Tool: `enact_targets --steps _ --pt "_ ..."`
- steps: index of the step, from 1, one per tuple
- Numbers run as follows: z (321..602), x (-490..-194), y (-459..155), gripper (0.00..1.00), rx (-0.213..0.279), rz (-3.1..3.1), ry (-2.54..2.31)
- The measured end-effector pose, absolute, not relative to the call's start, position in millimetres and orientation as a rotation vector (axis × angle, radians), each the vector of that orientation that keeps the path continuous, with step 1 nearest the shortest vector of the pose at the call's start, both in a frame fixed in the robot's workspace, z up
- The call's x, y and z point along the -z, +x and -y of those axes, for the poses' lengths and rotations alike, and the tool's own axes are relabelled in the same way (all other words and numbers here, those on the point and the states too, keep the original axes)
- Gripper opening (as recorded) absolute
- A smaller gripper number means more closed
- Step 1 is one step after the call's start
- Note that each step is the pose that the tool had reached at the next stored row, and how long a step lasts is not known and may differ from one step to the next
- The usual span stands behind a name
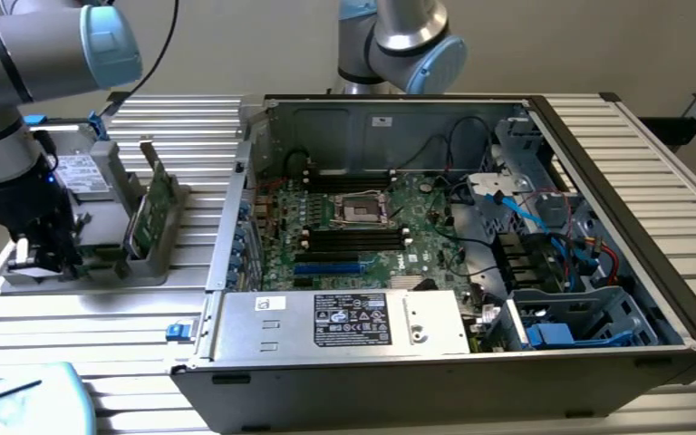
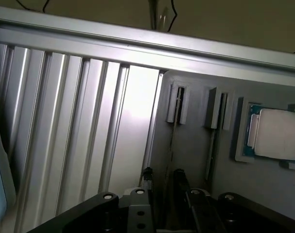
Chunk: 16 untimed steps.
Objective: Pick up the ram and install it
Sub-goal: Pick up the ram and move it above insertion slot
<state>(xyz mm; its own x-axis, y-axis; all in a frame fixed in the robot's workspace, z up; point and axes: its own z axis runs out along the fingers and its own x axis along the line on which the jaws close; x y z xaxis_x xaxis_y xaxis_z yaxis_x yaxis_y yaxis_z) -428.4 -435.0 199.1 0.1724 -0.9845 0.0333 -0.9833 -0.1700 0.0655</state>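
Observation:
The ram is a thin green stick standing on edge in a grey holder, to the exterior view's left of the open computer case. My gripper hangs low over the holder's left end. In the wrist view my gripper is open, its two dark fingertips a small gap apart with the thin edge of a ram stick between them, above the holder's grey surface and its narrow slots. The motherboard's black slots lie inside the case.
The case stands open with the green motherboard, cables and a power supply. A processor chip rests in a holder recess. A second arm's base stands behind the case. The table is ribbed aluminium.

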Motion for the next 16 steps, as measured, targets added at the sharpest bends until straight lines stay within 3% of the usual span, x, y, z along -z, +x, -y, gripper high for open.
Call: enact_targets --steps 16 --pt "435.3 -193.7 -425.0 0.31 0.045 1.97 2.374"
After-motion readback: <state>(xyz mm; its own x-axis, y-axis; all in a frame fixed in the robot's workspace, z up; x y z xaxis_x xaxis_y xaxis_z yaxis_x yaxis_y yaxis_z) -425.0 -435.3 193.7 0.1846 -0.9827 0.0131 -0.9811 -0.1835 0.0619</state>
